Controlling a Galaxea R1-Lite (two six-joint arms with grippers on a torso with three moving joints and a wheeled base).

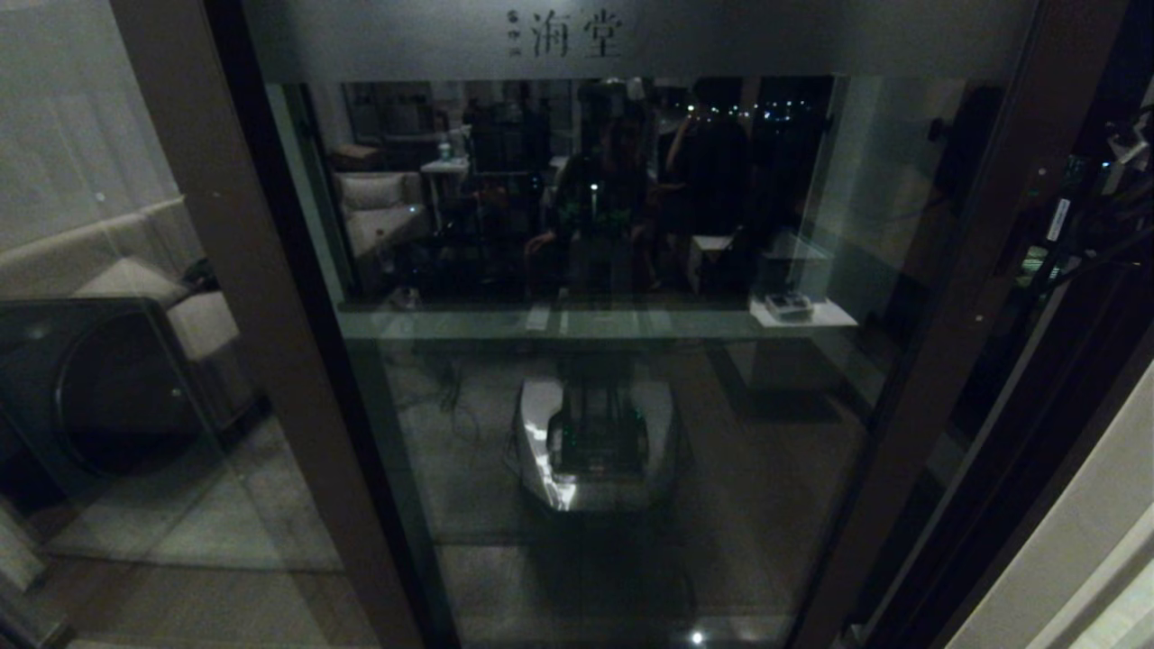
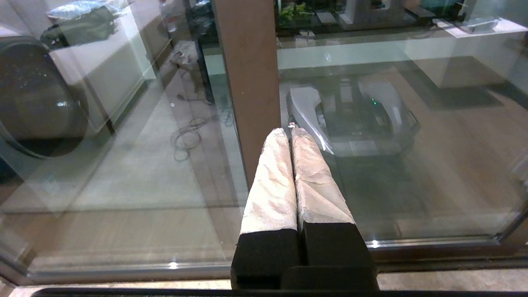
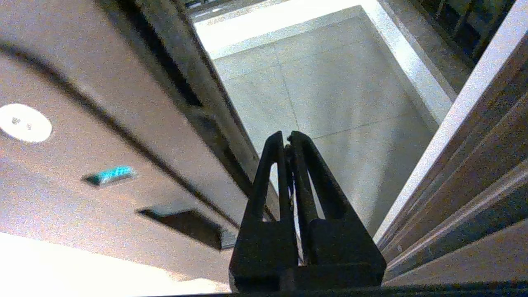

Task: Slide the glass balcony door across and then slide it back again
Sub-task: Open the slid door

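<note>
The glass balcony door (image 1: 613,270) fills the space straight ahead of the robot, its frosted top strip (image 1: 631,41) bearing Chinese characters, its brown stiles (image 1: 270,342) slanting down on either side. The robot's own base (image 1: 590,446) shows mirrored in the pane. The left gripper (image 2: 291,130) points at the brown stile (image 2: 247,74), cloth-wrapped fingers (image 2: 272,181) pressed together, holding nothing. The right gripper (image 3: 285,138), black fingers closed and empty, hangs in the gap beside the door's edge (image 3: 198,82), above pale floor tiles (image 3: 321,82).
</note>
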